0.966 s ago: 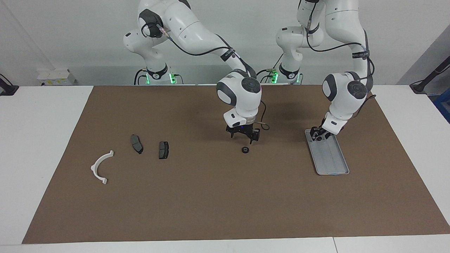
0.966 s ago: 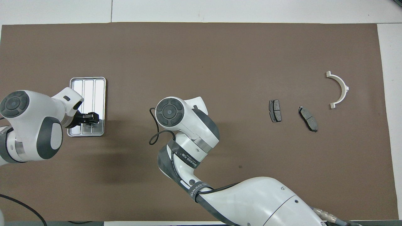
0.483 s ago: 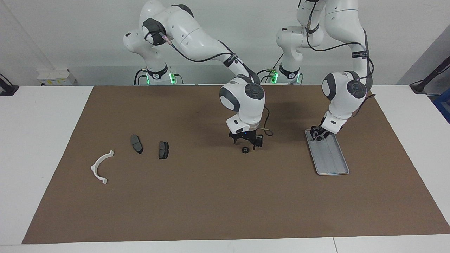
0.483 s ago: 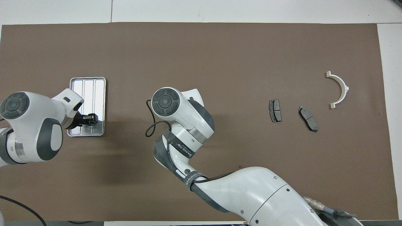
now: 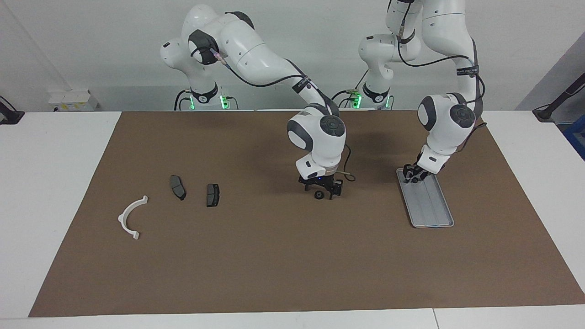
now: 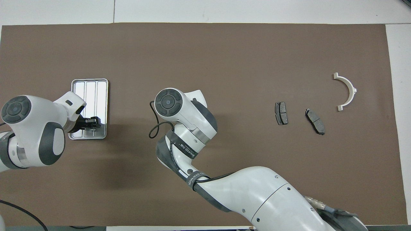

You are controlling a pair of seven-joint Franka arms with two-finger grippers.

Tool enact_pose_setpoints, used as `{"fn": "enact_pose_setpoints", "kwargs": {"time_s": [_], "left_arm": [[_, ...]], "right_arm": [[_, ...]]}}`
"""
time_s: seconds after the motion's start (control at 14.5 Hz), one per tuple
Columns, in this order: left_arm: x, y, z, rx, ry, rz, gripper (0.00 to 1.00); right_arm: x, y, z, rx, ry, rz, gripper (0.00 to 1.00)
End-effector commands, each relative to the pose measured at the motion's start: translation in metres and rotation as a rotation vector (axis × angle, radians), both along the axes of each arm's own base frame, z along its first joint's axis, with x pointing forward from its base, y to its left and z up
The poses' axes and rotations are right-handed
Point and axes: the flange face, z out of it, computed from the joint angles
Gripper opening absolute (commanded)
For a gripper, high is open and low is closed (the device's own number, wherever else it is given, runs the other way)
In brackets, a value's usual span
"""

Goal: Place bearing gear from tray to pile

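A small black bearing gear (image 5: pixel 318 195) lies on the brown mat near the table's middle. My right gripper (image 5: pixel 321 192) is down over it, open, one finger on each side of the gear. In the overhead view the right wrist hides both. My left gripper (image 5: pixel 413 176) (image 6: pixel 92 121) is low inside the silver tray (image 5: pixel 432 206) (image 6: pixel 91 87), at the end nearer the robots; whatever is between its tips does not show. The pile lies toward the right arm's end: a white half-ring bracket (image 5: pixel 131 218) (image 6: pixel 347 89) and two dark plates (image 5: pixel 178 187) (image 5: pixel 212 194).
The brown mat (image 5: pixel 274 265) covers most of the white table. The right arm's forearm stretches across the mat's near part in the overhead view. A cable loop (image 6: pixel 155 134) hangs from the right wrist.
My right gripper has moved slightly toward the left arm's end and come down until its fingers straddle the gear. The left gripper has stayed in the tray, barely shifting.
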Motion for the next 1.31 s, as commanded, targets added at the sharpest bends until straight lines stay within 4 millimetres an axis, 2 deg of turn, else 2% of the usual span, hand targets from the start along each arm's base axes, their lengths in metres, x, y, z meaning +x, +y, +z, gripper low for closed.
{"fn": "enact_pose_setpoints", "kwargs": {"time_s": [0.0, 0.07, 0.14, 0.21, 0.28, 0.41, 0.48, 0.55, 0.76, 0.97, 1.03, 1.1, 1.24], "left_arm": [[-0.009, 0.001, 0.0, -0.003, -0.015, 0.012, 0.58], [-0.009, 0.002, 0.0, -0.003, -0.015, 0.014, 0.51], [-0.009, 0.001, -0.001, -0.002, -0.015, 0.012, 0.44], [-0.009, 0.002, -0.001, -0.002, -0.018, 0.014, 0.42], [-0.009, 0.002, -0.001, -0.001, -0.018, 0.013, 0.35], [-0.007, 0.002, -0.001, -0.002, -0.027, 0.012, 0.23], [-0.007, 0.002, -0.001, -0.001, -0.026, 0.011, 0.13], [-0.005, 0.003, 0.001, -0.002, -0.026, 0.014, 0.09], [0.007, 0.002, 0.018, -0.009, -0.035, 0.022, 0.09], [0.028, -0.009, 0.056, -0.017, -0.019, 0.067, 0.09], [0.034, -0.02, 0.066, -0.019, -0.025, 0.094, 0.09], [0.037, -0.035, 0.072, -0.019, -0.03, 0.108, 0.1], [0.041, -0.054, 0.074, -0.022, -0.038, 0.147, 0.1]], "right_arm": [[0.006, 0.0, 0.0, 0.003, -0.006, 0.017, 0.78], [0.007, -0.001, 0.0, 0.007, -0.004, 0.013, 0.64], [0.007, 0.0, 0.0, 0.016, -0.011, 0.012, 0.57], [0.007, 0.002, 0.001, 0.034, -0.025, 0.014, 0.54], [0.007, 0.001, -0.001, 0.033, -0.022, 0.013, 0.45], [0.007, 0.001, -0.002, 0.031, -0.022, 0.015, 0.22], [0.01, -0.003, -0.002, 0.031, -0.022, 0.009, 0.06], [0.011, -0.005, -0.002, 0.03, -0.023, 0.007, 0.0], [0.011, -0.005, -0.001, 0.027, -0.023, 0.008, 0.0], [0.012, -0.009, 0.006, -0.008, -0.009, 0.009, 0.0], [0.013, -0.013, 0.019, -0.029, 0.006, 0.019, 0.0], [0.023, -0.023, 0.053, -0.03, 0.01, 0.038, 0.0], [0.046, -0.066, 0.117, -0.049, 0.046, 0.1, 0.0]]}}
